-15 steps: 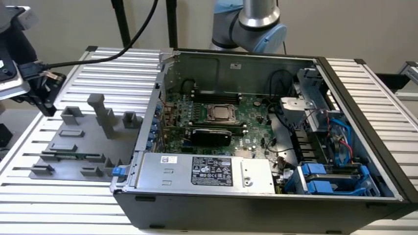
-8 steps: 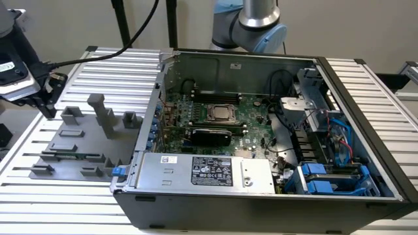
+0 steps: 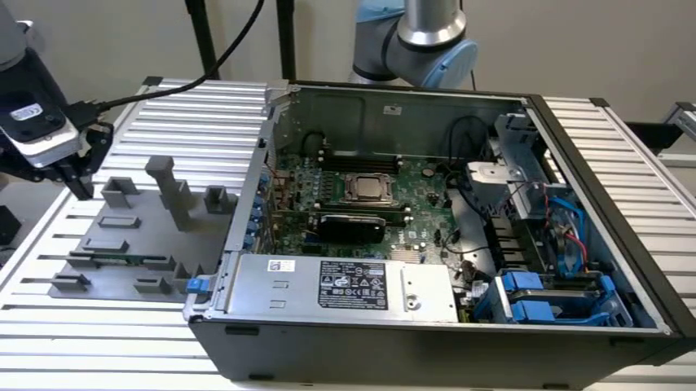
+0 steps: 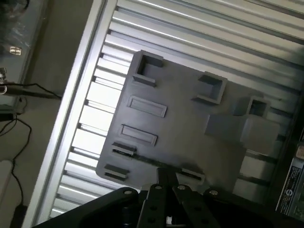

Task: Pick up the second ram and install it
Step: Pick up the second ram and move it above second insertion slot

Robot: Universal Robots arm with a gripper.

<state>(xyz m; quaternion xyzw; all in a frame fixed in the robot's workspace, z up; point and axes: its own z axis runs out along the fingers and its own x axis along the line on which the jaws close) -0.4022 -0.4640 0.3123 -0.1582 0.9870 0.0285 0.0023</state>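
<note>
Hovering over the grey fixture plate [image 3: 130, 213], I have the jaws drawn narrow, with no gap I can make out, and they hold nothing. The second ram [image 3: 112, 260] lies low on that plate, on the table [image 3: 77, 346] at the exterior view's left of the open computer case [image 3: 435, 326]. From the jaws it lies toward the table edge nearest the exterior camera, apart and lower. Its long axis runs roughly along that edge.
</note>
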